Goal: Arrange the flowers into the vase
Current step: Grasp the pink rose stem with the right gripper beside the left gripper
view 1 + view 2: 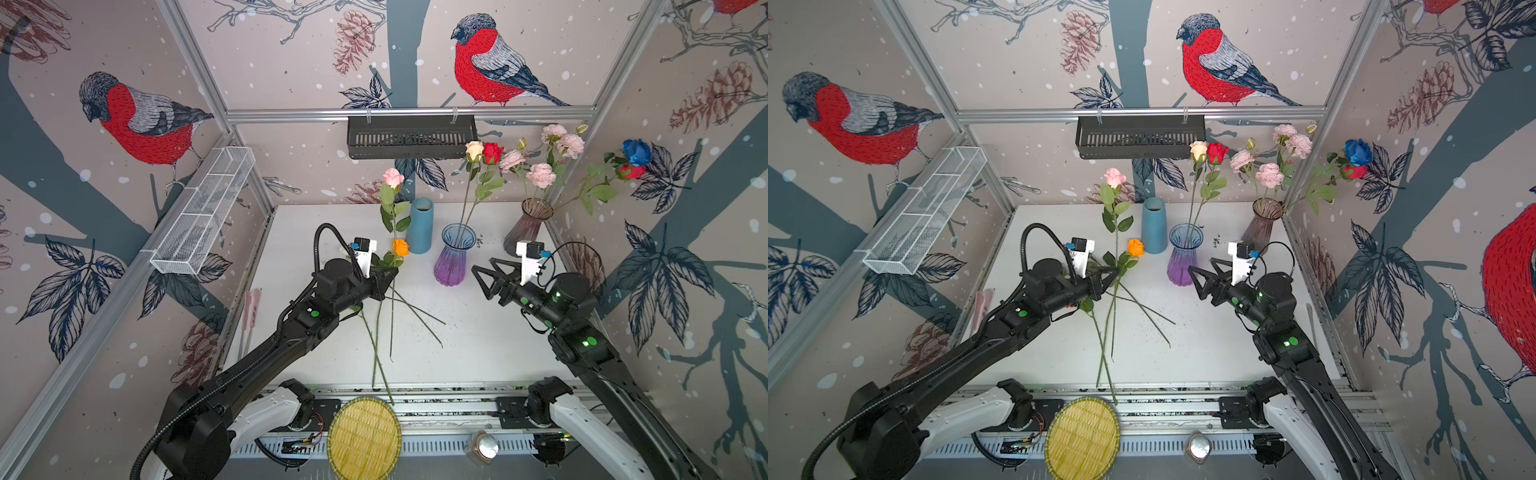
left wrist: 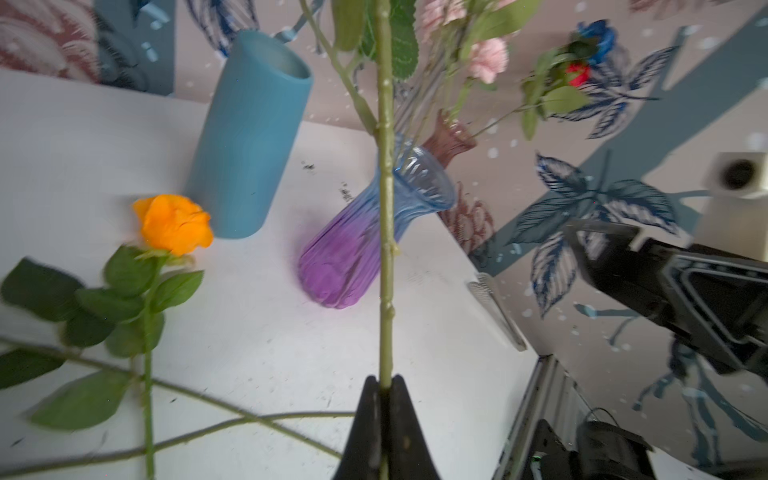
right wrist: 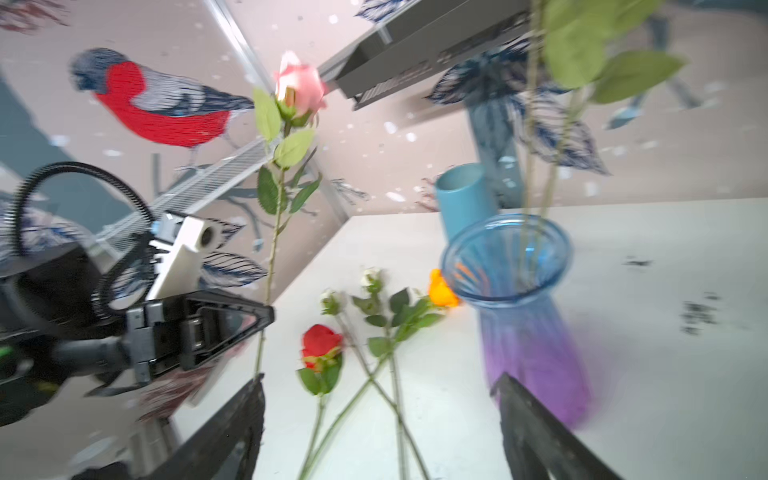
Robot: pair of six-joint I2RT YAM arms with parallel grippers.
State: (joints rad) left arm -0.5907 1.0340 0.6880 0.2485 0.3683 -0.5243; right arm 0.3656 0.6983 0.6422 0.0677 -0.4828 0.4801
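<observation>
Evidently the left jaws pinch the pink artificial rose (image 1: 392, 177) upright by its stem for the blue-to-purple glass vase (image 1: 454, 257), near which the right jaws stand spread.

Table (image 1: 498, 353), three vases on it.
- Rear vase (image 1: 420, 226): left of centre, near the back edge.
- Middle vase (image 1: 455, 255): just right of the rear vase and nearer the front, with two roses (image 1: 492, 153) in it.
- Corner vase (image 1: 528, 226): back right, with a bunch (image 1: 540, 174) in it.

Left gripper (image 1: 392, 272): left of the middle vase. An upright rose (image 1: 392, 178) has its stem between the jaws.

Loose flowers (image 1: 400, 247) lie on the table below this gripper. Their stems cross and reach past the front edge.

Right gripper (image 1: 481, 282): right of the middle vase and apart from it.
</observation>
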